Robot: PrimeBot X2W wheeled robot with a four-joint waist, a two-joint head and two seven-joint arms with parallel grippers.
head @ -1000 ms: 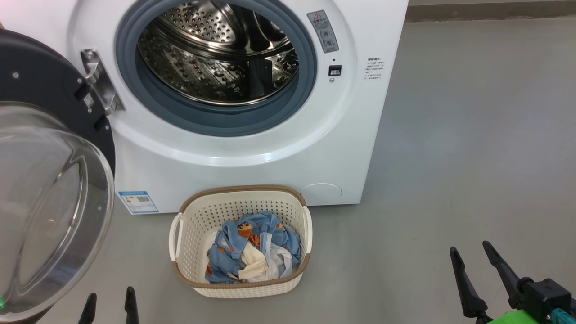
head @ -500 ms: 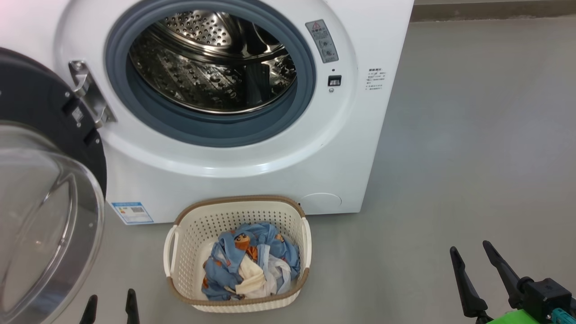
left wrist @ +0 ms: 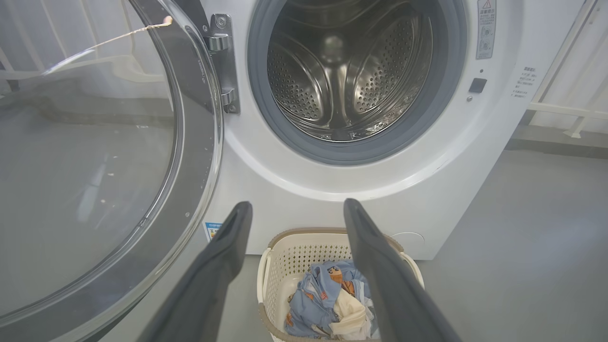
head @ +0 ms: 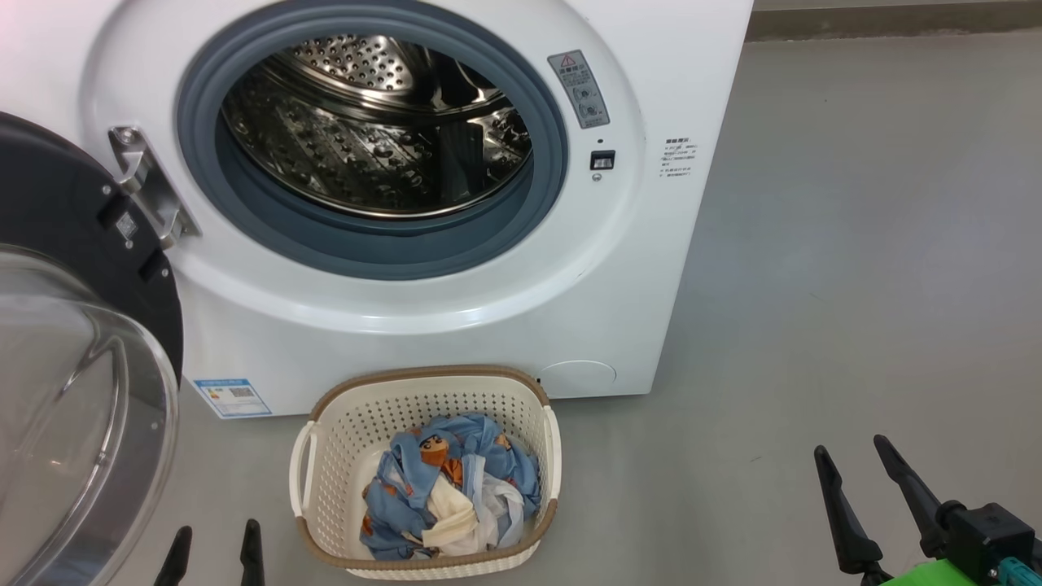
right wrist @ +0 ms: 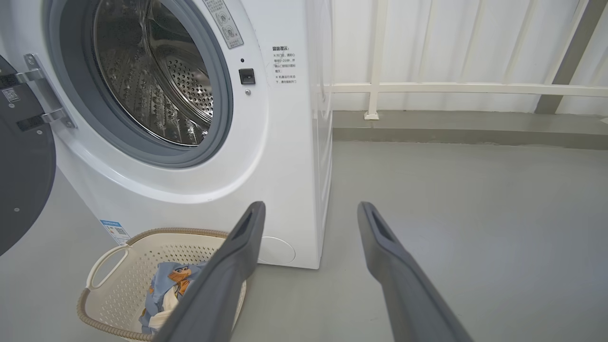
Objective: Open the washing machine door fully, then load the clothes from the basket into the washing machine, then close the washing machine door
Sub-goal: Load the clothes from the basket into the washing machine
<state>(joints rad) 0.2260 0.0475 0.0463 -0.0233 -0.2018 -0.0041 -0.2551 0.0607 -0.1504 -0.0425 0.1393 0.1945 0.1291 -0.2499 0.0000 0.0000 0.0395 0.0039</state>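
- Both my left gripper (head: 216, 526) and right gripper (head: 850, 444): fingers spread wide, empty.
- Blue, orange-printed and cream clothes (head: 407, 496) heaped in perforated cream basket (head: 423, 374).

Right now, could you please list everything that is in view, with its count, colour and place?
washing machine: one, white, on the floor
washing machine door: one, black rim and clear glass, swung open at the left
drum: one, steel, inside the opening
seal: one, grey, around the opening
basket: one, cream with brown rim, on the floor before the machine
clothes: one pile, light blue, white and cream, in the basket
label sticker: one, blue, low on the machine's front
floor: grey
railing: one, white, beyond the machine
left gripper: dark, open, holding nothing
right gripper: dark, open, holding nothing
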